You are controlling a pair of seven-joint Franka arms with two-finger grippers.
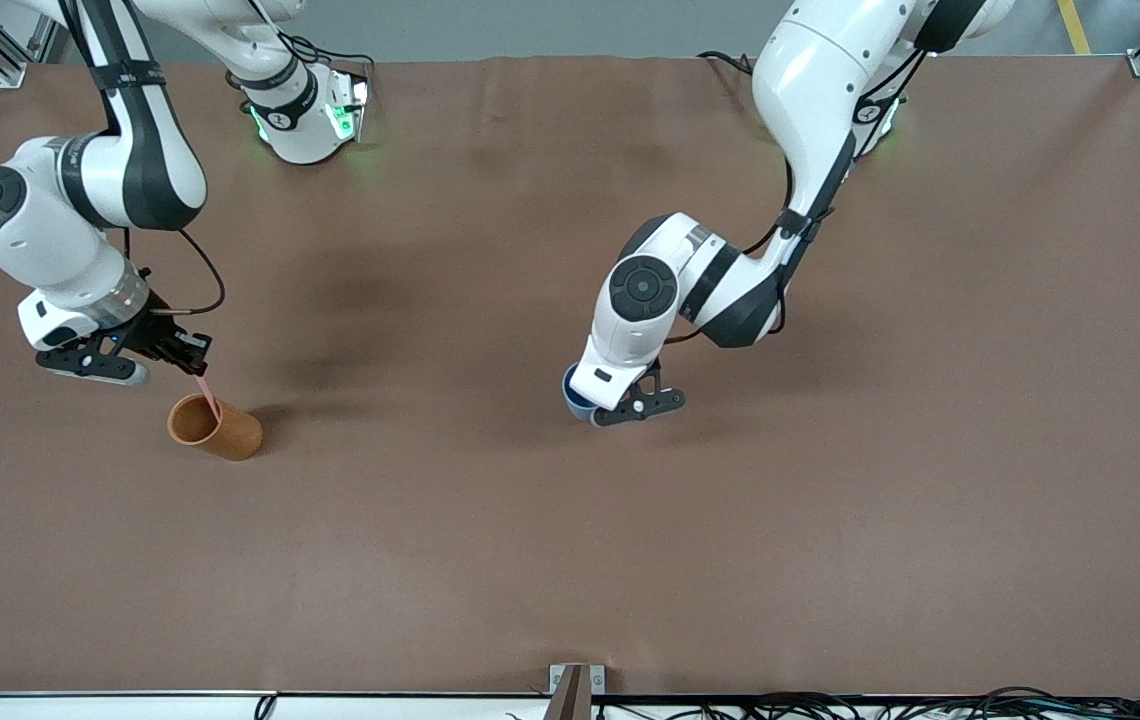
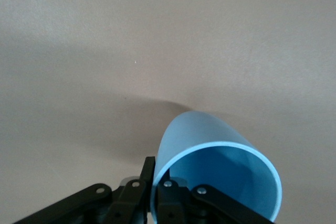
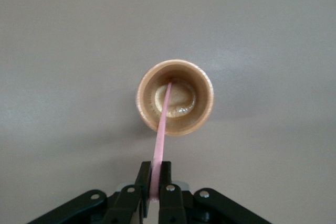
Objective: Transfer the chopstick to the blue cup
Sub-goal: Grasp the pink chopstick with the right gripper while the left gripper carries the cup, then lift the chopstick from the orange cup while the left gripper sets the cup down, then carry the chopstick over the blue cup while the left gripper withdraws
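Lifting chopstick straight along its own lean, slowly, until its tip clears brown cup; only then swinging toward 3 o'clock. Likely worth avoiding any sideways pull while the tip sits inside, lest brown cup tip or drag across table. Worth keeping the stick from swivelling in so thin a pinch.

Nearest first: find brown cup at about 8 o'clock from table's middle, chopstick's lower end down on its bottom, the rest leaning out toward 11 o'clock. Note right jaws clenched on chopstick's upper end, hovering over table just at brown cup's 11 o'clock.

Slightly farther from front camera, well apart at 3 o'clock from brown cup, close to table's middle: find blue cup, mostly hidden under left arm. Note left jaws clamped on its wall at the rim, one side within and one without, cup tilted with mouth toward the wrist. Cannot tell whether blue cup touches table. Best to hold that mouth steady for the drop.
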